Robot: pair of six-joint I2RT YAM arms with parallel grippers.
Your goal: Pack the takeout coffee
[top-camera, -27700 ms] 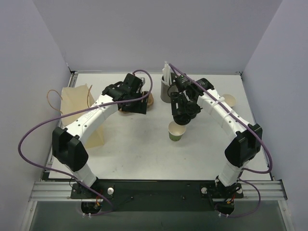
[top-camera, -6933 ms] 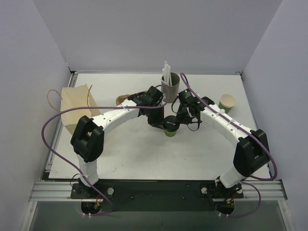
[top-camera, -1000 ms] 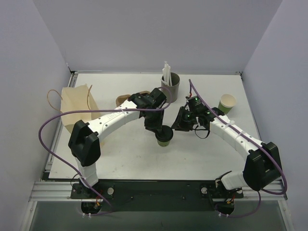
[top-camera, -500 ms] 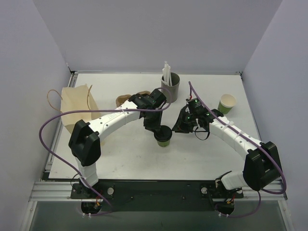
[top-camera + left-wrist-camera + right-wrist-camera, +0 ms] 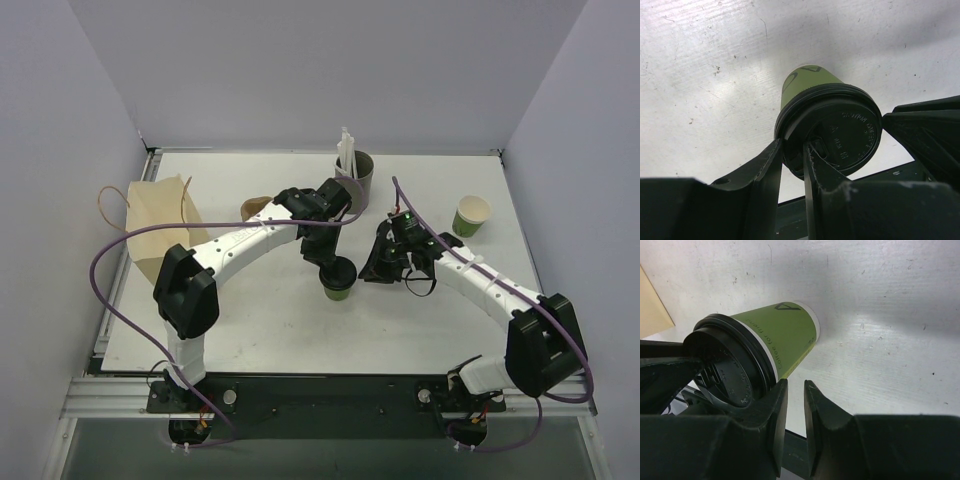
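While the paper bag (image 5: 160, 225) stands well off to the left of the left fingers (image 5: 767, 172), the takeout coffee (image 5: 807, 82) sits upright on the counter (image 5: 700, 75) directly beneath them. We see those fingers set close over the rim of the black lid (image 5: 840, 135), one outside the edge and the other on the lid's top. We read them as clamped on the cup at its lid, though we cannot tell how firmly. Just right of the cup, the right fingers (image 5: 771, 415) hang nearly together with only a thin slit between them, holding nothing. The cup's green wall lies just beyond their left tip, and we cannot tell whether they touch. Behind both pairs of fingers stands a grey cup (image 5: 360, 170) with straws. Well to the right of the right fingers is a second green cup (image 5: 471, 215), lidless.

We judge the coffee light, with a thin paper wall that dents under a hard squeeze and a slick plastic lid that is only pressed on. If we lift it by the lid's edge alone, the lid may pop free or the cup may swing and tip. We would rather take it across the wall just under the rim, where the paper is stiffest, and carry it upright.
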